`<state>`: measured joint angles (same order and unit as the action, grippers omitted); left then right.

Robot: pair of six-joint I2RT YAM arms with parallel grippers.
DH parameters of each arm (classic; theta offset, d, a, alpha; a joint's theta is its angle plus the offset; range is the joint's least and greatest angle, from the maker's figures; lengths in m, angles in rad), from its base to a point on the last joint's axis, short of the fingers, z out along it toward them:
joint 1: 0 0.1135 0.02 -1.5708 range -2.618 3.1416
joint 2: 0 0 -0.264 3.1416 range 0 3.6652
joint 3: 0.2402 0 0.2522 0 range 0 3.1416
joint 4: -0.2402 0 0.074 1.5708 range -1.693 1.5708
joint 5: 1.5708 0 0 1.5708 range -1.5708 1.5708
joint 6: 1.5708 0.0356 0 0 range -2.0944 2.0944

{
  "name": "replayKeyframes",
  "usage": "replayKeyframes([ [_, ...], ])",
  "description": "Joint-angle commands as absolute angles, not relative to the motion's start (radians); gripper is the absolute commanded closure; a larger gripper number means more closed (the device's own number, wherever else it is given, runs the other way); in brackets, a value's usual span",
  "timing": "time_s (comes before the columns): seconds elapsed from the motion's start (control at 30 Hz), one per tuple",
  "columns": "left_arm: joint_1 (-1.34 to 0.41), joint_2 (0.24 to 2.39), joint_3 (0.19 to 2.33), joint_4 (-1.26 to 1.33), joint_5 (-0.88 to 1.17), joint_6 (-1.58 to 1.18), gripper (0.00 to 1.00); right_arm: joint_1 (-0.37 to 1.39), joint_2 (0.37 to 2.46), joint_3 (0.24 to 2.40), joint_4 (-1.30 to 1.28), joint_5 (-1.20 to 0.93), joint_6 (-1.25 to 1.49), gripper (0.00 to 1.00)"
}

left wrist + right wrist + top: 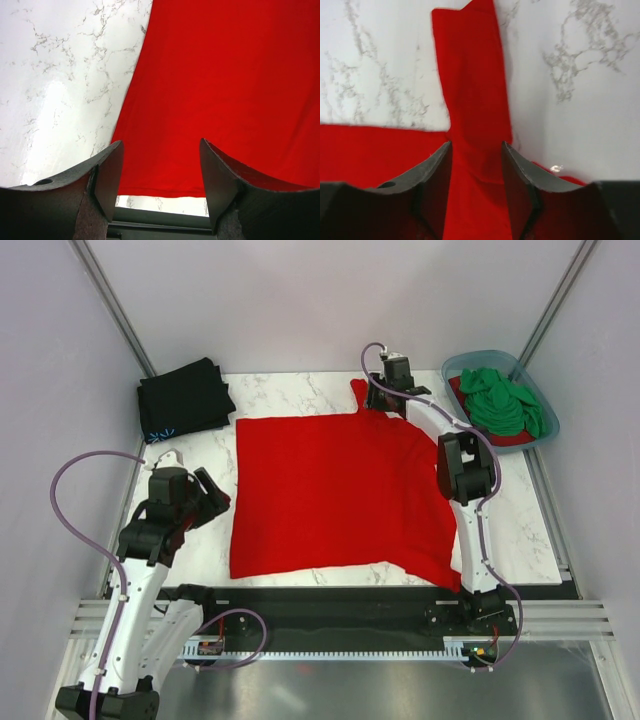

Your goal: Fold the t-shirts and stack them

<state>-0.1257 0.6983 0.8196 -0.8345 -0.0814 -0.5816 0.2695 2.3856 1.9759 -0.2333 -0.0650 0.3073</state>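
A red shirt [340,495] lies spread flat across the middle of the marble table [300,390]. Its near right corner reaches toward 5 o'clock, by the right arm's base. One sleeve [470,75] sticks out as a narrow strip at the shirt's far edge, near 12 o'clock.

The right claw [476,145] is low over that sleeve with its jaws moderately apart. The strip runs between the fingers and seems to lie flat on the table, not pinched.

The left claw [213,495] is at 9 o'clock, just beside the shirt's left edge. Its jaws are wide and hold nothing. In its wrist view, the shirt's left edge and near hem lie below the gap.

A black shirt [185,398] is folded at 10 o'clock and has a small light-blue mark at its near corner. It lies apart from the red one.

At 2 o'clock a blue-grey tub [455,365] holds a crumpled green shirt [505,400]. More red cloth [512,440] shows beneath the green shirt at the tub's near side.
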Motion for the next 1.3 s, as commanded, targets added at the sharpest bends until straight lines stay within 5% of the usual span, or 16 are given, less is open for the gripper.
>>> replayKeyframes([
  [0.0,-0.124,0.704,0.824,-0.810,-0.109,-0.560,0.31,0.253,2.446,2.096,-0.296,0.072,0.227,0.52],
  [0.17,-0.126,0.709,0.822,-0.810,-0.107,-0.558,0.31,0.192,2.540,2.290,-0.403,0.211,0.166,0.71],
  [0.27,-0.124,0.709,0.824,-0.810,-0.106,-0.558,0.31,0.158,2.545,2.329,-0.403,0.258,0.195,0.92],
  [0.53,-0.124,0.718,0.824,-0.811,-0.103,-0.557,0.32,0.236,2.307,2.068,-0.330,-0.027,0.218,0.66],
  [0.87,-0.126,0.761,0.796,-0.778,-0.083,-0.598,0.33,0.362,2.192,1.779,-0.233,-0.083,0.316,0.63],
  [1.07,-0.130,1.067,0.802,-0.484,-0.023,-0.666,0.36,0.373,2.273,1.827,-0.267,-0.104,0.325,0.63],
  [1.27,-0.132,1.627,1.185,-0.420,-0.014,-0.699,0.39,0.373,2.355,1.942,-0.334,-0.066,0.275,0.63],
])
